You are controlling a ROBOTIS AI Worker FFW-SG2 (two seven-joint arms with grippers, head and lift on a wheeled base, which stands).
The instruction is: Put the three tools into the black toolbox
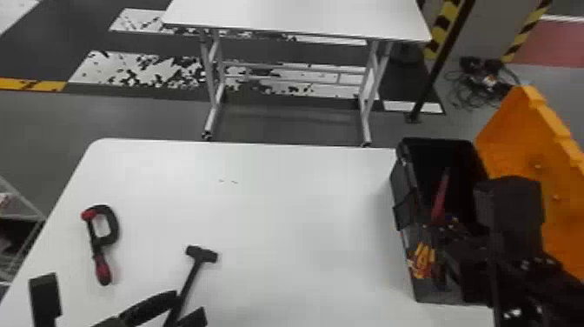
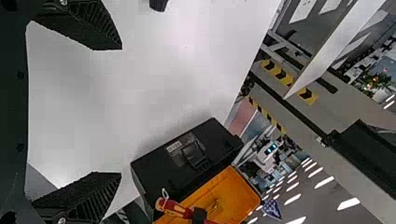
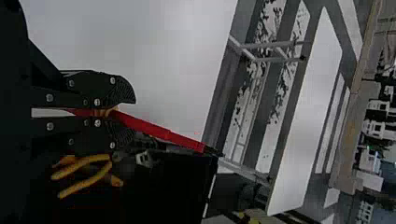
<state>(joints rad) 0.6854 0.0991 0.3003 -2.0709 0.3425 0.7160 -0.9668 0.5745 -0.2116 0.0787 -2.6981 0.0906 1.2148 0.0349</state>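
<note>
the left tool is spread wide. beyond it on the surface lie one hammer and one clamp. the open black toolbox holds at least one pair of yellow-handled pliers; at its opening, the right tool pinches one slim red item.

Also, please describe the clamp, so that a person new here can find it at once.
On the white table, go to the robot's left, far from the black toolbox. There lies the clamp: a black C-shaped frame with red at one end and a red-and-black handle. Its neighbour, the hammer, is all black.
</note>
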